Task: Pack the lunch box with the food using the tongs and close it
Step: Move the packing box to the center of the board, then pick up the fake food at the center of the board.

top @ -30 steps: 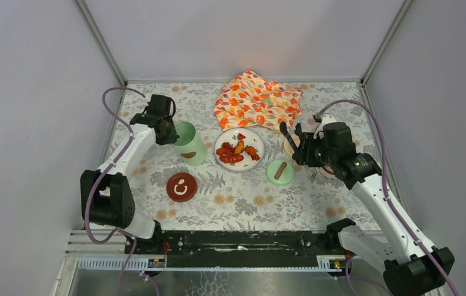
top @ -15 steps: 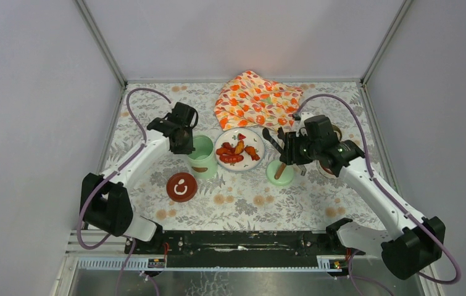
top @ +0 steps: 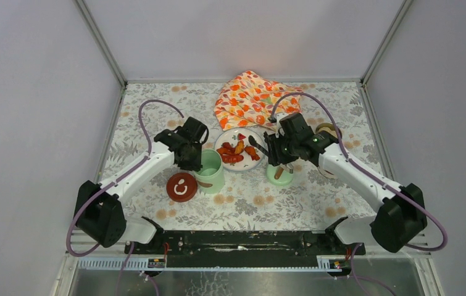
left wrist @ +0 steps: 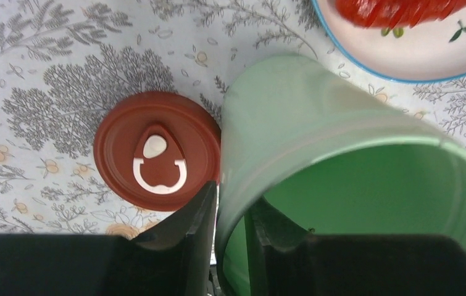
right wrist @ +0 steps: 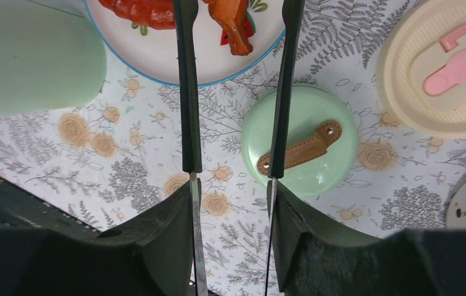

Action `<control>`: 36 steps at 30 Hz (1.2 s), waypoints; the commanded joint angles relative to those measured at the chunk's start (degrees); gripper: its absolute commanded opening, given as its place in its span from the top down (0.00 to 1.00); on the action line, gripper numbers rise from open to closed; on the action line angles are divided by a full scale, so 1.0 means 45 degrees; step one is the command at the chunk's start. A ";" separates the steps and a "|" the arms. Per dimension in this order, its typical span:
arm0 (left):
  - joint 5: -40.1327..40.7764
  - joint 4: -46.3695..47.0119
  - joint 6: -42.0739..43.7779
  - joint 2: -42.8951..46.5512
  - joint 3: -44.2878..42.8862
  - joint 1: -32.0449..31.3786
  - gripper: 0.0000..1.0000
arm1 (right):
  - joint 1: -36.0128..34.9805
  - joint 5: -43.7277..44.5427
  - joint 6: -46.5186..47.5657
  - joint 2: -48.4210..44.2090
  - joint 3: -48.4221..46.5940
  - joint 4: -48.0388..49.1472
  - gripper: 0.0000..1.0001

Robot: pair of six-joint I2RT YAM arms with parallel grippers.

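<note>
Well, right jaws pinch tongs (right wrist: pixel 184 92), tips toward plate (right wrist: pixel 150 52); left jaws pinch pot (left wrist: pixel 316 117) rim

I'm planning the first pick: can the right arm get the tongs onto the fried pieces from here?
Probably yes. The right gripper holds the tongs, arms apart, reaching over the plate beside the fried pieces; nothing lies between, and the mint-green pot stands aside.
</note>
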State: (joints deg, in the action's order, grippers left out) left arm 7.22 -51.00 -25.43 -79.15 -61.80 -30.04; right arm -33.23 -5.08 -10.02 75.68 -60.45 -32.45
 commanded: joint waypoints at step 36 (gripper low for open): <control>0.5658 0.6327 0.2694 0.6307 0.1398 0.1075 0.01 | -0.1149 0.0690 0.1670 0.3994 -0.2122 -0.1196 0.54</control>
State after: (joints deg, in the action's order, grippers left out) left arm 29.06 -32.05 -16.49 -53.47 -59.42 -28.45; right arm -37.87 -1.15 -3.22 94.63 -67.64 -37.06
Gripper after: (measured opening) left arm 0.983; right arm 0.469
